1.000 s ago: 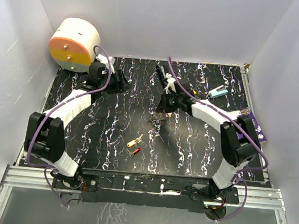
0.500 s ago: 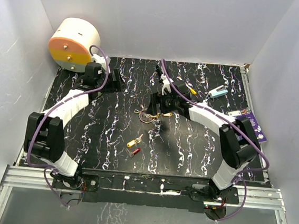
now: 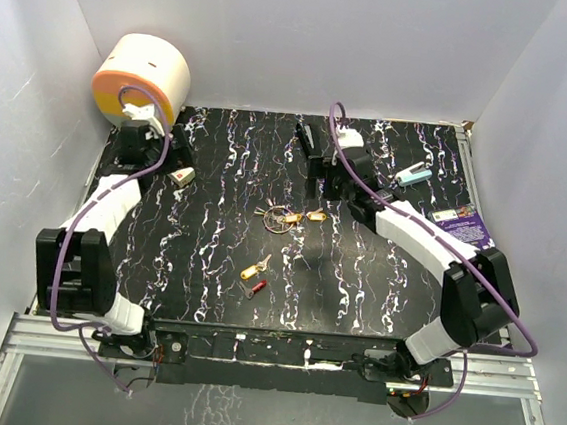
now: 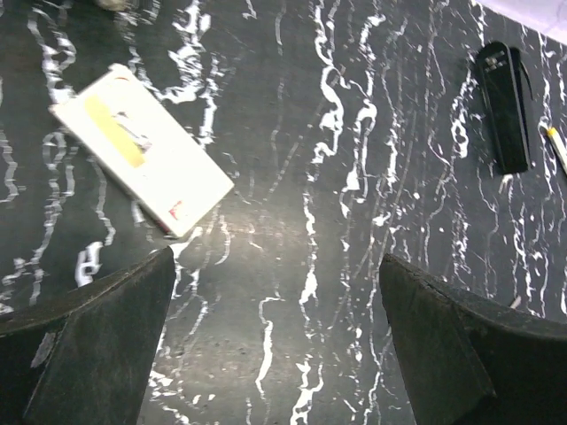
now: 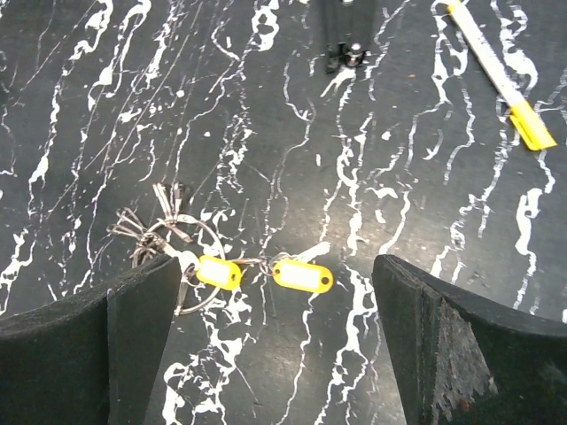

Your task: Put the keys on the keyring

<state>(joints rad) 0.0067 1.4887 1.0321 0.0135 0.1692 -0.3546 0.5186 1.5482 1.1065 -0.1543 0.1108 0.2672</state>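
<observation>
The keyring lies mid-table with its fan of plain silver keys. One yellow-headed key lies across the ring. A second yellow-headed key lies just right of it, touching it end to end. Two loose keys lie nearer the arms, one yellow and one red. My right gripper hangs open above the yellow heads, holding nothing. My left gripper is open over bare table at the far left.
A white card with a yellow stripe lies by the left gripper. A black pen-like tool and a yellow-handled white stick lie behind the keyring. An orange-and-cream drum stands in the far-left corner. A teal item and a purple card lie at right.
The right gripper opened, left the keyring with the yellow keys on the table and drew back. The left arm swung away to the far left and opened; the white card now lies there.
</observation>
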